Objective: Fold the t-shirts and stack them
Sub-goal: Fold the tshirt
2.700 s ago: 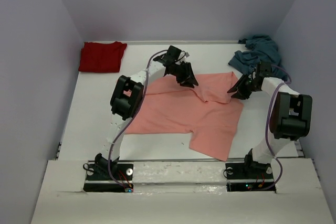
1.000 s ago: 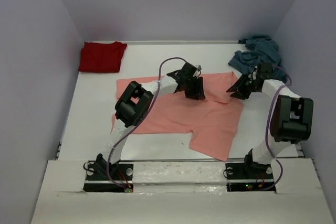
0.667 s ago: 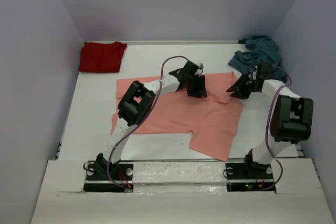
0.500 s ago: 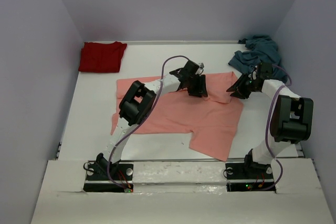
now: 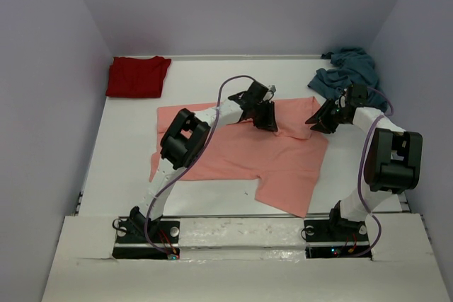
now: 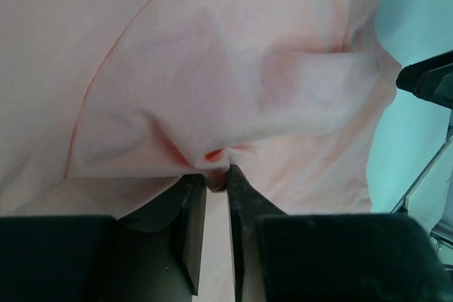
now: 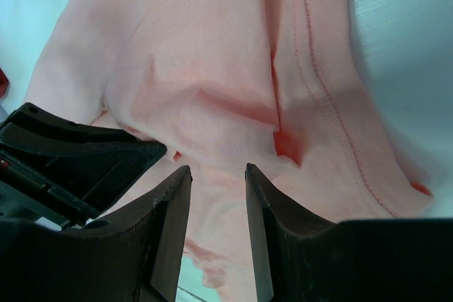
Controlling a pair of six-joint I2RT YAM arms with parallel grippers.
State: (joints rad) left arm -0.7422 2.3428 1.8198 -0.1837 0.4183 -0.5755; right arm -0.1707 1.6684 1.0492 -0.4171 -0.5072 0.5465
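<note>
The salmon-pink t-shirt (image 5: 241,153) lies spread over the middle of the table, wrinkled near its far right corner. My left gripper (image 5: 267,119) pinches a fold of it, in from the far edge. In the left wrist view the left gripper (image 6: 216,175) is shut on a small bunched fold of the pink cloth (image 6: 233,90). My right gripper (image 5: 320,122) hovers at the shirt's far right corner. In the right wrist view the right gripper (image 7: 216,171) is open over the pink cloth (image 7: 212,68), gripping nothing. The dark red t-shirt (image 5: 136,76) lies folded at the far left. The teal-blue t-shirt (image 5: 347,68) is crumpled at the far right.
Grey walls close the table on three sides. The two grippers are close together over the shirt's far part; the left gripper's black body (image 7: 71,153) shows in the right wrist view. Bare white tabletop (image 5: 127,146) lies left of the pink shirt.
The left gripper's jaws have closed onto a fold of the pink shirt. Before that the left arm slid right over the shirt. The right arm has barely moved.
</note>
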